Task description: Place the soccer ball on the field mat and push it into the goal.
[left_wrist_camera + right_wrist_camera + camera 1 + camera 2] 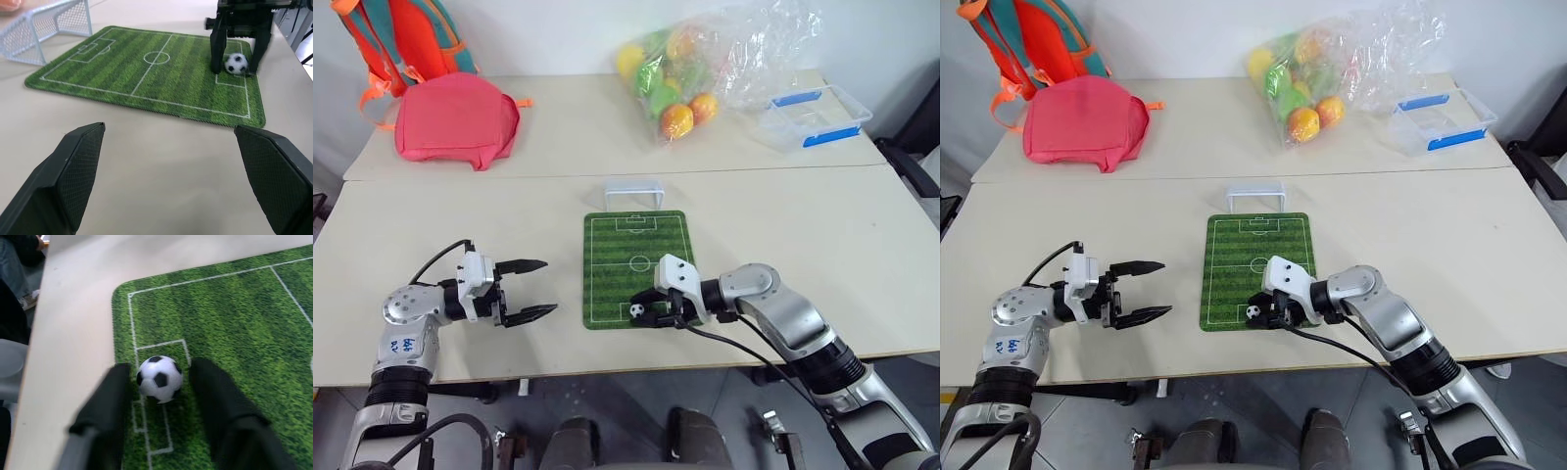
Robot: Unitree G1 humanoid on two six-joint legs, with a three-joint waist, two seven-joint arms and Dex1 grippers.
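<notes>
table | on it: field mat, goal, pink bag, fruit bag, clear box

Bare field mat between soccer ball and goal.

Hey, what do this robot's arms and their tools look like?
Both arms are silver-grey metal with black joints. Each ends in a white wrist block and a tool, left tool and right tool, of two black textured fingers. Black cables loop from the wrists; the left forearm carries blue handwriting.
</notes>
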